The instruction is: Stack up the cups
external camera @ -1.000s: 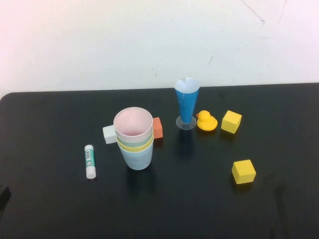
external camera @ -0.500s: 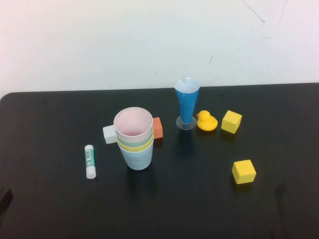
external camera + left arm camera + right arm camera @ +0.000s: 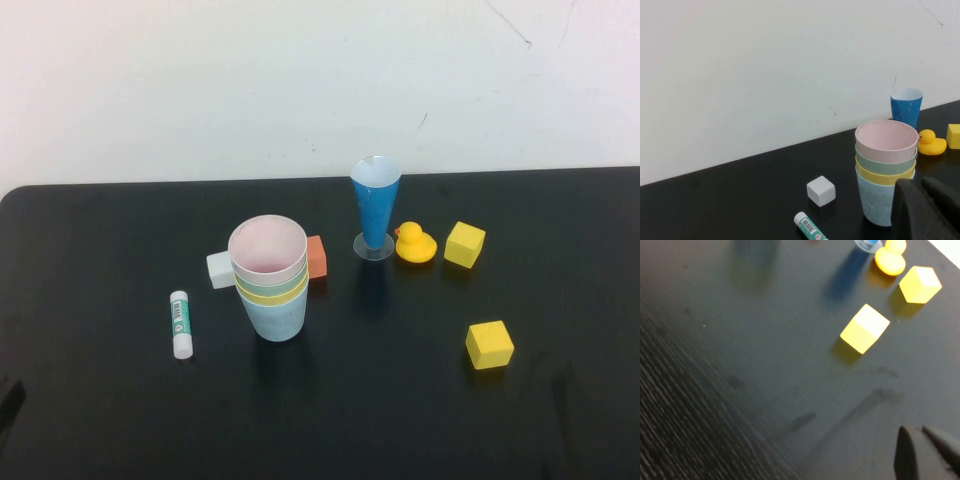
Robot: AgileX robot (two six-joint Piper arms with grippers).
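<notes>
Cups [image 3: 268,275]: four nested (one stack); left end effector [image 3: 925,210] and right end effector [image 3: 927,452] seemingly closed.

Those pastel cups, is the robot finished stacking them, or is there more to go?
Looks finished: pink cup, green cup and yellow cup sit nested in the blue cup. Left gripper and right gripper hold nothing, both shut and withdrawn. Nothing visible is left.

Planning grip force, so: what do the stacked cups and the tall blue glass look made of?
The stacked cups look like matte, opaque pastel plastic with thin rims and no glare. The tall blue glass seems clear glass or plastic, judging by its see-through foot. The left gripper and right gripper sit withdrawn, both shut.
</notes>
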